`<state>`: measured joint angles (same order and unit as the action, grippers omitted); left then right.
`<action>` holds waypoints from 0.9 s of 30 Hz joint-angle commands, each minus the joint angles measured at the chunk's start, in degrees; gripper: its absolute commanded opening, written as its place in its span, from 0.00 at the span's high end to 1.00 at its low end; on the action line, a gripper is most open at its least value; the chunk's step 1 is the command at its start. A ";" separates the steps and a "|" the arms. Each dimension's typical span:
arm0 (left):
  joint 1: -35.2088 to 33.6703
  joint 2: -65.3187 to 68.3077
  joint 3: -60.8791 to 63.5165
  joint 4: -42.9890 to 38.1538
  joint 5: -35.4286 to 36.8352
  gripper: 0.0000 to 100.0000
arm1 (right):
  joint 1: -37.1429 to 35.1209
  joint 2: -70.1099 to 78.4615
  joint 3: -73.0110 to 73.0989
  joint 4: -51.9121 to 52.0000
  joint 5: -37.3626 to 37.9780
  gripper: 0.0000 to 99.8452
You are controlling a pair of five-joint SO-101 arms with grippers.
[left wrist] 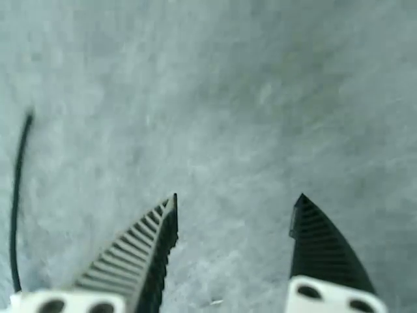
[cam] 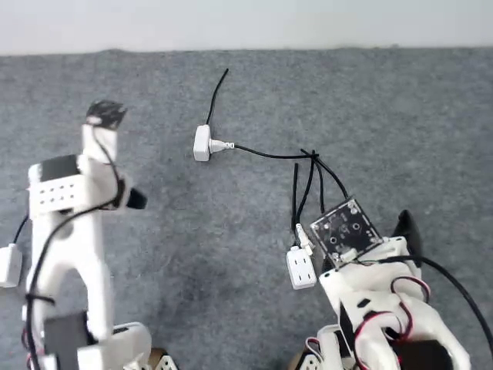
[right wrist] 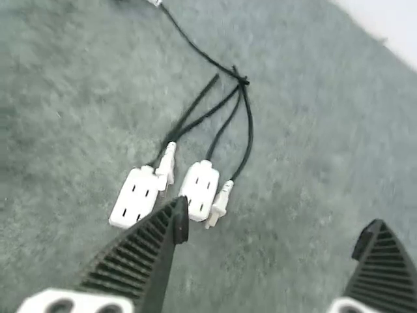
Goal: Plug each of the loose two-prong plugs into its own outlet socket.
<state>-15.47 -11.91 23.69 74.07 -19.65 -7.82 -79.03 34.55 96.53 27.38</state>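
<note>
A knot is tied in the black cords that are spread on the grey carpet, and everything else is placed from it. Between the knot and the right gripper, a first outlet block and a second outlet block are laid just beside each other, slots facing up. A first plug is laid at the knot-side corner of the first outlet block, touching it but not seated in any slot. A second plug is laid along the edge of the second outlet block, on the side away from the first, also outside the slots.

The right gripper is held above the carpet on the far side of these blocks from the knot. Its jaws are spread wide and nothing is gripped.

A third outlet block is set well apart from the knot, toward the left arm. A third plug is seen at its knot-facing end, touching it, with its cord run back to the knot.

The left gripper is held over bare carpet, farther from the knot than the third outlet block. Its jaws are likewise spread, and nothing is held between them.
</note>
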 commanded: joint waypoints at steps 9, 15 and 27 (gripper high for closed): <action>9.93 -28.57 12.18 1.58 7.82 0.73 | -10.33 17.54 -1.67 -2.86 0.26 0.62; 11.60 -37.45 25.80 -10.29 8.26 0.73 | -11.30 33.98 -5.19 -6.02 0.00 0.62; 11.16 -39.47 35.56 -22.59 10.64 0.73 | -22.99 52.88 -4.13 -14.81 -3.08 0.62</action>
<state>-4.13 -49.89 58.77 54.90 -9.89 -29.19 -28.48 32.70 83.25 25.01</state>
